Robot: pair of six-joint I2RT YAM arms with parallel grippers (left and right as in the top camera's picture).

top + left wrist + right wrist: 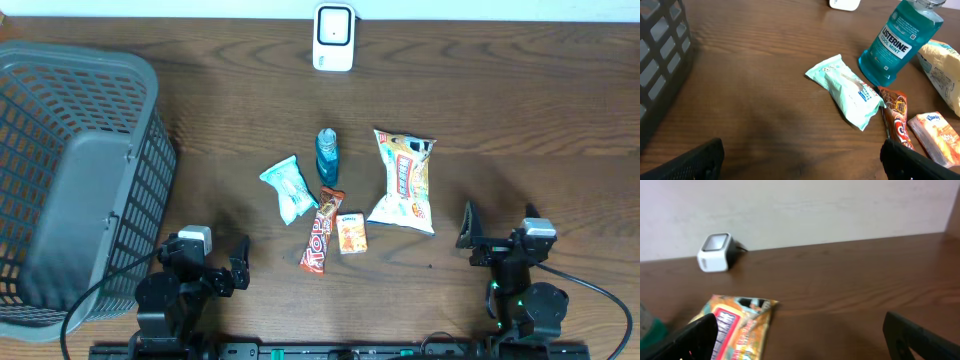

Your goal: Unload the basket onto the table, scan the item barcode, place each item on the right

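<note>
A white barcode scanner (333, 37) stands at the table's far edge, also seen in the right wrist view (716, 252). Mid-table lie a blue Listerine bottle (327, 155), a teal packet (288, 188), a red-brown candy bar (322, 232), a small orange box (351, 232) and a yellow-white snack bag (403, 180). My left gripper (205, 262) hovers open near the front edge, left of the items, nothing between its fingers (690, 162). My right gripper (498, 235) is open too, right of the snack bag (735, 327), holding nothing.
A large grey plastic basket (70, 170) fills the left side of the table, its wall (660, 60) close to my left gripper. Bare wood lies between the items and the scanner, and to the right of the snack bag.
</note>
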